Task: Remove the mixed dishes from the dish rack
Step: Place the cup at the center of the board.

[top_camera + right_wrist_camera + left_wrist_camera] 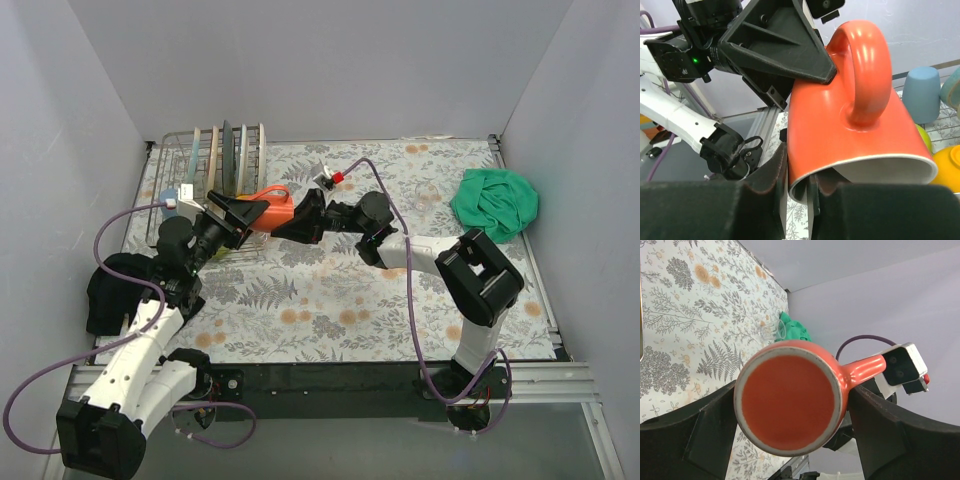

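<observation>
The orange mug (272,207) hangs on its side above the mat, just at the right edge of the dish rack (168,150). My left gripper (240,212) grips the mug (787,400) across its body, one finger (705,435) on each side. My right gripper (800,185) is shut on the rim wall of the mug (850,145), one finger inside and one outside. Upright plates (235,155) stand in the rack. A light-blue cup (921,95), a lime-green bowl (922,137) and an orange-yellow bowl (947,167) sit by the rack wires.
A green cloth (495,203) lies at the right on the flowered mat (350,300). A black cloth (110,295) lies at the left edge beside my left arm. A small clear glass (772,330) stands on the mat near the green cloth (795,330). Grey walls close in three sides.
</observation>
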